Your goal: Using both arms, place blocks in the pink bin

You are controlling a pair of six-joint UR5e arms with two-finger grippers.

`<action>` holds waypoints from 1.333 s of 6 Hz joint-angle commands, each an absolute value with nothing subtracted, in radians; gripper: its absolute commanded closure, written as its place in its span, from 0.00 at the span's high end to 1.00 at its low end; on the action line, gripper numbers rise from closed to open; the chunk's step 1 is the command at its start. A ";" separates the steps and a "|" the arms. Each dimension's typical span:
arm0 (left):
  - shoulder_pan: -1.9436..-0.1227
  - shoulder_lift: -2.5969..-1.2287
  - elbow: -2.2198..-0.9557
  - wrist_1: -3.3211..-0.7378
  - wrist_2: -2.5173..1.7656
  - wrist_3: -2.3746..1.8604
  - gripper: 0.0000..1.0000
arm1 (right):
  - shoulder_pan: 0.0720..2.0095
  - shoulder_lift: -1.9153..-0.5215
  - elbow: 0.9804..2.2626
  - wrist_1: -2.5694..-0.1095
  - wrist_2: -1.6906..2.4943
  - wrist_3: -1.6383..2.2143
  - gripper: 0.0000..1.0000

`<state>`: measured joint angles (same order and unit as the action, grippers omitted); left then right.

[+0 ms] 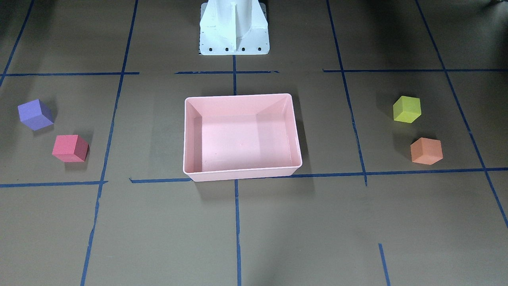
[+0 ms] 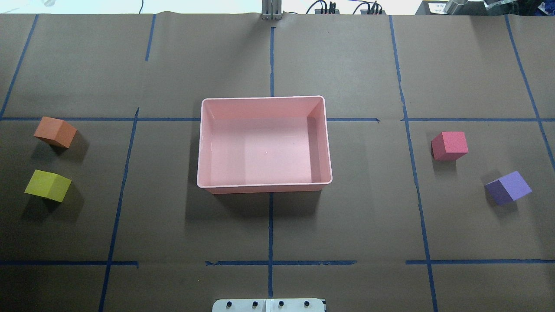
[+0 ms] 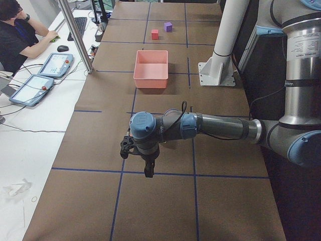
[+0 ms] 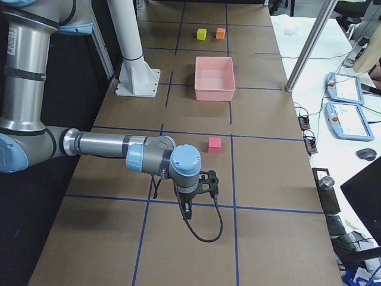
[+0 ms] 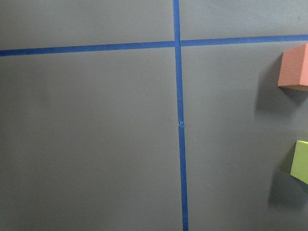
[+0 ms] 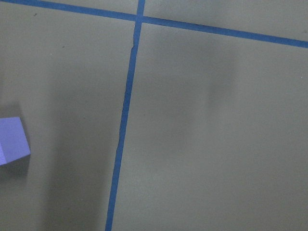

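Note:
The pink bin (image 2: 204, 143) stands open and empty at the table's middle, also in the front view (image 1: 190, 139). The orange block (image 2: 55, 132) and the yellow-green block (image 2: 47, 185) lie on the robot's left. The red block (image 2: 449, 145) and the purple block (image 2: 508, 187) lie on its right. My left gripper (image 3: 129, 149) shows only in the exterior left view, above the table; it is open. My right gripper (image 4: 208, 182) shows only in the exterior right view, near the red block (image 4: 214, 144); it is open. The left wrist view shows the orange block (image 5: 294, 67) at its right edge.
Blue tape lines (image 2: 270, 225) grid the brown table. The white pedestal base (image 1: 234, 28) stands on the robot's side of the bin. An operator (image 3: 20, 35), tablets (image 3: 55, 64) and a metal post (image 3: 75, 35) are beside the table.

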<state>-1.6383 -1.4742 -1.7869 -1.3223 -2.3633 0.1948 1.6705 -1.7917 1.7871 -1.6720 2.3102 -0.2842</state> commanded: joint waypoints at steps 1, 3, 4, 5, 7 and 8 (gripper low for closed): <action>-1.631 -1.474 -1.781 -1.315 -2.362 0.195 1.00 | 1.671 -1.793 1.789 -1.672 2.310 -0.285 1.00; -1.626 -1.483 -1.793 -1.331 -2.370 0.189 1.00 | 1.671 -1.783 1.804 -1.669 2.313 -0.273 1.00; -1.626 -1.532 -1.786 -1.430 -2.365 0.189 1.00 | 1.671 -1.726 1.787 -1.646 2.313 -0.267 1.00; -1.625 -1.564 -1.757 -1.486 -2.376 0.195 1.00 | 1.671 -1.729 1.787 -1.643 2.316 -0.278 1.00; -1.556 -1.568 -1.747 -1.663 -2.390 0.131 1.00 | 1.626 -1.678 1.787 -1.641 2.397 -0.246 1.00; -1.432 -1.568 -1.756 -1.669 -2.385 -0.026 1.00 | 1.582 -1.648 1.787 -1.641 2.402 -0.207 1.00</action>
